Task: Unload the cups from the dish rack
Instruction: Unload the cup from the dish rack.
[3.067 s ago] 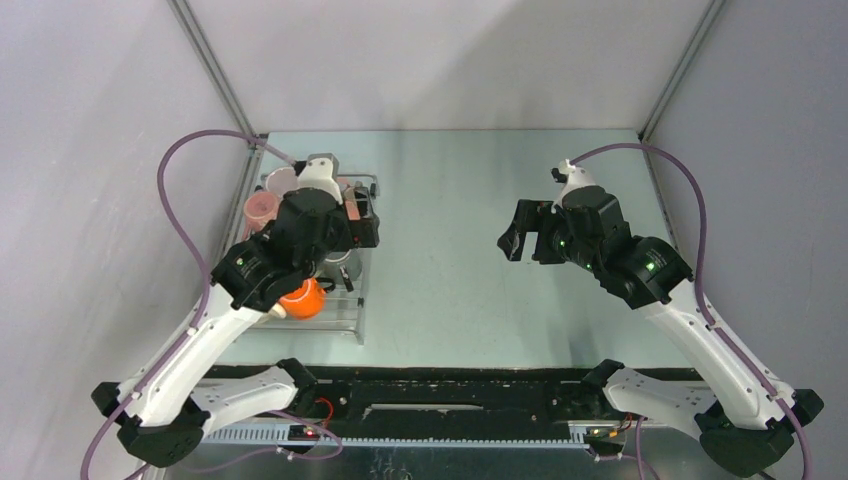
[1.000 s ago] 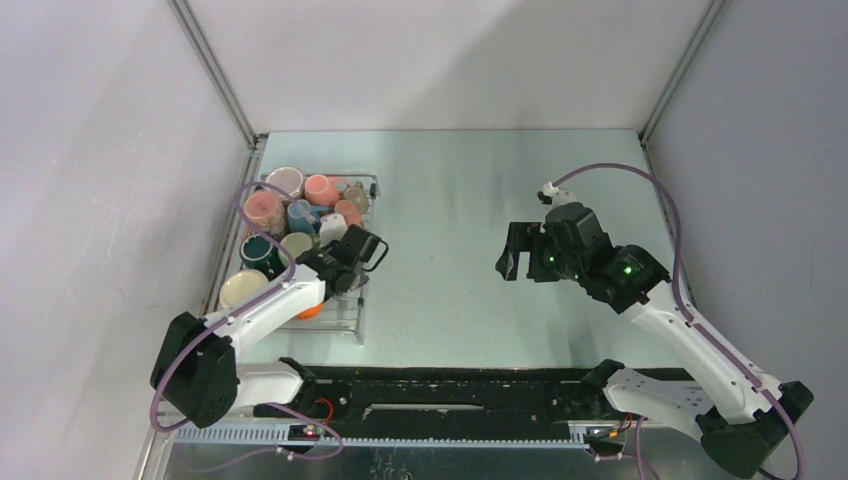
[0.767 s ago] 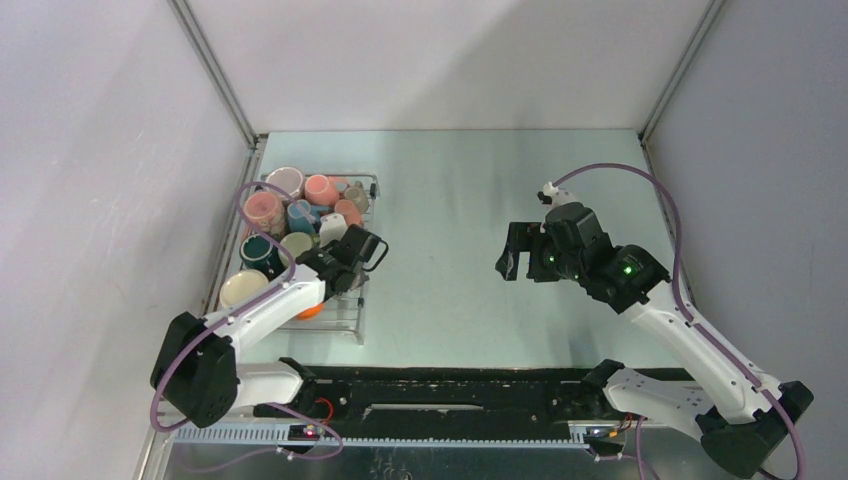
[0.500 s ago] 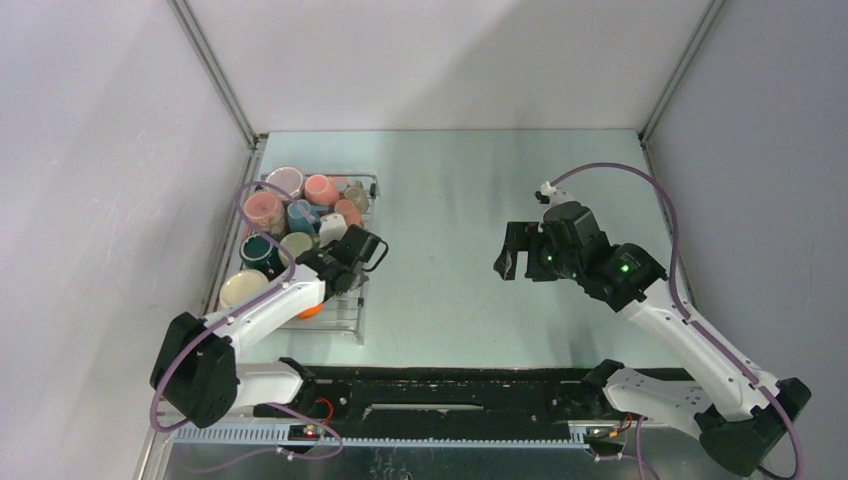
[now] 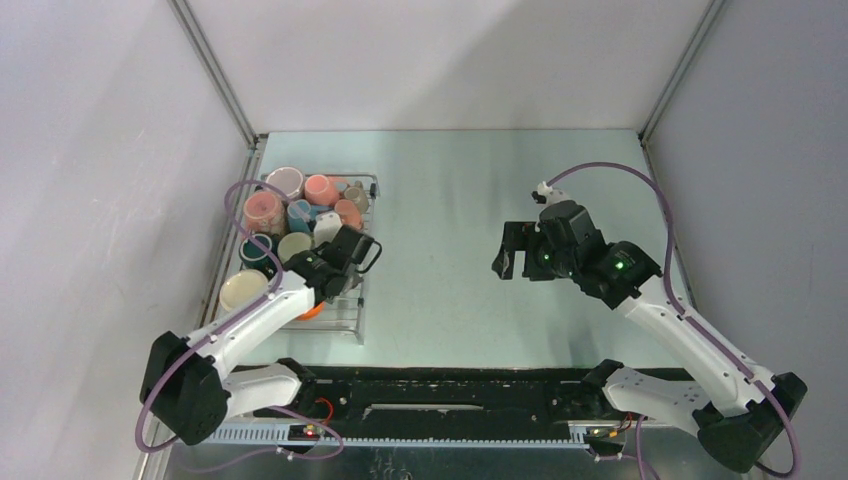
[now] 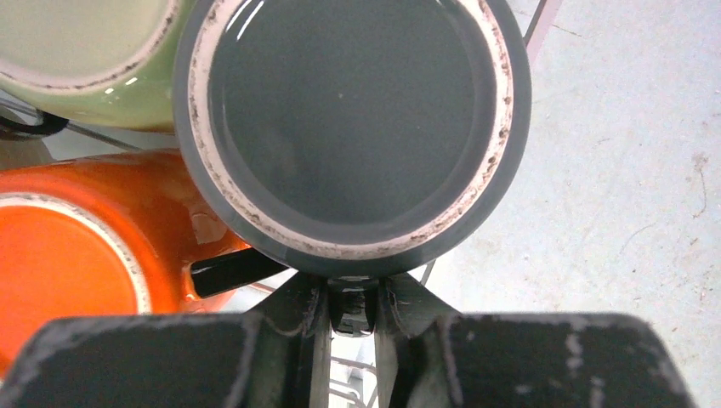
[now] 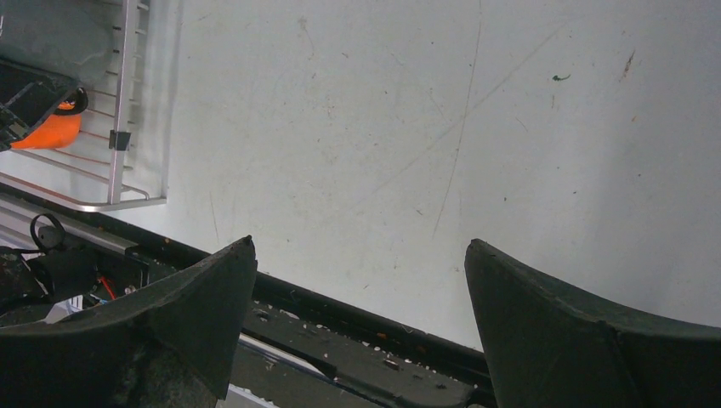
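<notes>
Closest to you, at the near end of the dish rack [image 5: 357,322], an orange cup [image 5: 311,310] lies mostly hidden under your left arm. A cream cup [image 5: 243,290] stands at the near left corner, mouth down, its base showing.

Just past them, your left gripper [image 5: 350,252] sits over the rack's right-hand side. In its wrist view the fingers [image 6: 298,314] are pinched together on the handle of a grey cup [image 6: 353,119]. The cup's underside faces the lens, a grey base with a pale foot ring. It touches the orange cup on one side and overlaps a pale green cup [image 6: 85,93] beyond. Rack wire shows beneath and beside it, so the grey cup is at the rack's right edge. You cannot tell whether it rests on the bars or hangs just above them.

Farther along, a dark green cup [image 5: 257,250] stands against the left rim. Behind it, a pink cup [image 5: 262,210], a white-rimmed cup [image 5: 285,182] and a salmon cup [image 5: 320,190] crowd the far end, packed close together with smaller ones between.

Your right gripper [image 5: 508,256] hangs over the table [image 5: 450,180], well apart from the rack. Its fingers [image 7: 204,297] are spread wide.
</notes>
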`<state>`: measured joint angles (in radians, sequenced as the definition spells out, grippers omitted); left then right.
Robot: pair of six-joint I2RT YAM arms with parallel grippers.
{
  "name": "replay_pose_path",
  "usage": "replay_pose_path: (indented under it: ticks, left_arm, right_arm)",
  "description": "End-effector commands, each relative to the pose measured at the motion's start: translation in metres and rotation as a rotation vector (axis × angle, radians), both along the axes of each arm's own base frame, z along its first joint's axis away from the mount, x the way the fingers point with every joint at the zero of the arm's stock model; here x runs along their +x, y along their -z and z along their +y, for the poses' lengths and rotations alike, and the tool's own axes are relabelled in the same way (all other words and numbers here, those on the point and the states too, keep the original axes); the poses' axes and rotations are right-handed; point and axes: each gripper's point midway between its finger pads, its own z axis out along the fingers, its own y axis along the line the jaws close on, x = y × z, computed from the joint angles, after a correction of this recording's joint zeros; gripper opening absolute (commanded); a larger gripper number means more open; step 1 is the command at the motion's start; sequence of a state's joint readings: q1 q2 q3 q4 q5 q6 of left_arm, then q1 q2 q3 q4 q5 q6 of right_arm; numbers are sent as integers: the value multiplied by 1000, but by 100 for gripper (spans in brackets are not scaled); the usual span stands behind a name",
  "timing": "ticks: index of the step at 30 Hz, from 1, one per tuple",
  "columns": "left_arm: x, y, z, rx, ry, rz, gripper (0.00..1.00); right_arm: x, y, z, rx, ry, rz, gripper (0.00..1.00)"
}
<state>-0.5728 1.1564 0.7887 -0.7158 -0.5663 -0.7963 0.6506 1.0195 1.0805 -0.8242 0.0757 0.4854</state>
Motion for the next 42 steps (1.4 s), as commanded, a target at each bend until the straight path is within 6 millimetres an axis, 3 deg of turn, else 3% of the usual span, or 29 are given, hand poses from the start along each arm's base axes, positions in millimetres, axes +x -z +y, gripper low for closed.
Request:
replay_pose_path:
  ticks: [1, 6, 13, 24, 35, 42]
  left_arm:
    - [22, -57, 8, 22, -22, -164, 0]
    - [23, -75, 3, 0, 14, -187, 0]
    - [24, -110, -20, -77, 129, -208, 0]
    - [23, -178, -90, -341, 371, -265, 0]
    - [10, -252, -160, -721, 581, -349, 0]
    - [0, -277, -190, -914, 674, -357, 0]
  right_arm:
    - [7, -6, 8, 35, 8, -26, 99]
    - [11, -9, 13, 59, 13, -38, 99]
    - [18, -30, 29, 189, -13, -65, 99]
    - [33, -86, 62, 526, -91, -100, 98]
    - [45, -136, 84, 865, -196, -151, 98]
    - [44, -154, 95, 995, -247, -140, 95]
